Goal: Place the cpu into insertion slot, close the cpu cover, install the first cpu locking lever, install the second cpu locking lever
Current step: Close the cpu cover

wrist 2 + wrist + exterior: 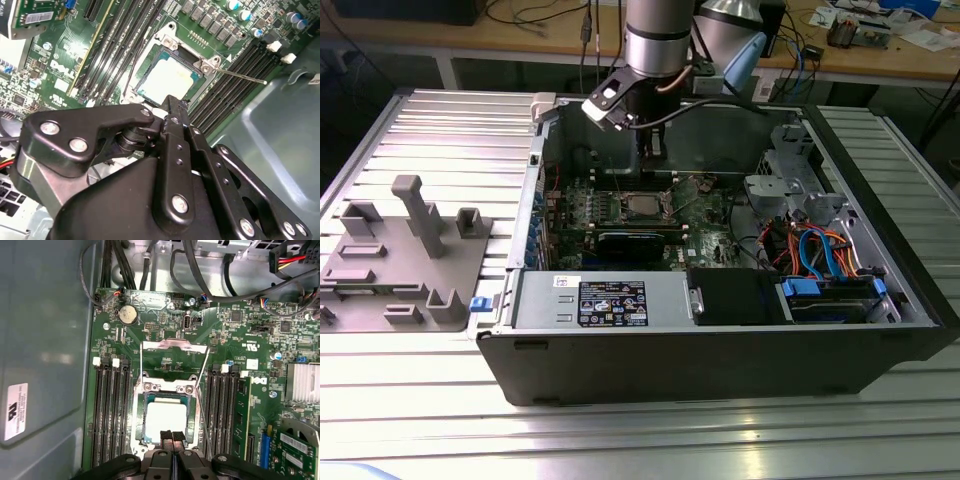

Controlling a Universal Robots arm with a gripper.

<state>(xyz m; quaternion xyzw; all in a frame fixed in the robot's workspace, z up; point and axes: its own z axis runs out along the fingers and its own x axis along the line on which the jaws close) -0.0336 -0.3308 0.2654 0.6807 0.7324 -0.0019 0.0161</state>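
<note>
The flat, square, silvery-grey metal cpu (pixel 165 421) lies in the silver-framed insertion slot (pixel 167 388). The black, jointed metal end effector (pixel 172 435) is clenched, empty, near the chip's edge.

Sticker (pixel 15 412) on case wall (pixel 50 315); its print too small.

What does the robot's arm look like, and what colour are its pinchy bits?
The arm is a round silvery-grey tube with a black cable beside it. Its gripper is black, built from chunky linked bars with shiny silver screws, and the jaws are narrow and flat.
</note>
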